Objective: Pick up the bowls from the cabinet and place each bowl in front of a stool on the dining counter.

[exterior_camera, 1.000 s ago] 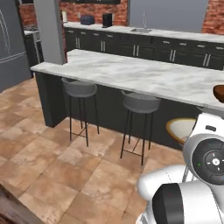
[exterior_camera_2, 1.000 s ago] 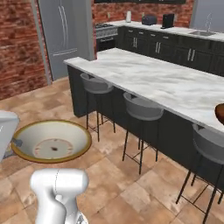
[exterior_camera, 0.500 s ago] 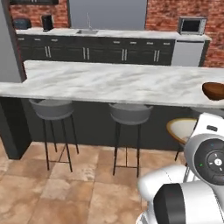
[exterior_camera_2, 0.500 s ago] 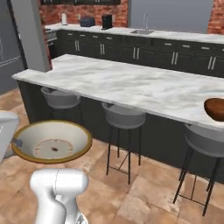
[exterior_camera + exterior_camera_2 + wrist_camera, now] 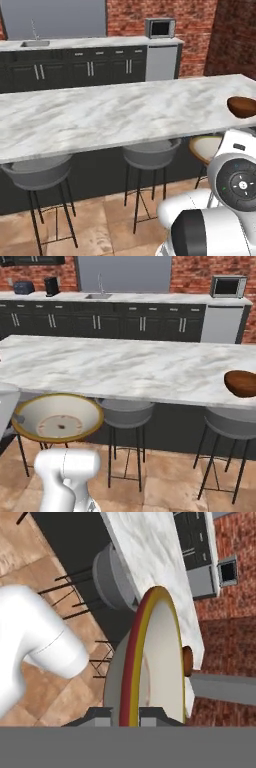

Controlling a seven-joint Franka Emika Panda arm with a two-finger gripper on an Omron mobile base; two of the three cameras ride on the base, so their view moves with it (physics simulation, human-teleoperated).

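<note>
My gripper [image 5: 127,714] is shut on the rim of the wide cream bowl [image 5: 150,662] with the tan rim, which the hand view shows edge-on. That bowl [image 5: 57,418] hangs low, below the overhang of the dining counter [image 5: 125,366], to the left of a stool [image 5: 125,411]; its rim [image 5: 205,147] peeks out behind my arm. The reddish-brown bowl [image 5: 241,383] rests on the counter's near edge at the right, above another stool [image 5: 232,423]. It also shows at the right end of the dining counter [image 5: 100,117] as the brown bowl [image 5: 243,106].
Three stools [image 5: 151,152] [image 5: 37,172] stand under the overhang. Behind the counter runs a worktop over black base cabinets with a sink [image 5: 97,296], a microwave [image 5: 228,287] and a white appliance [image 5: 223,323]. A dark strip of wall cabinet [image 5: 30,260] shows top left. Tiled floor lies in front.
The whole picture has shifted: the base has swung round, and the dining counter now lies square ahead and closer. The cream bowl stays in my shut gripper.
</note>
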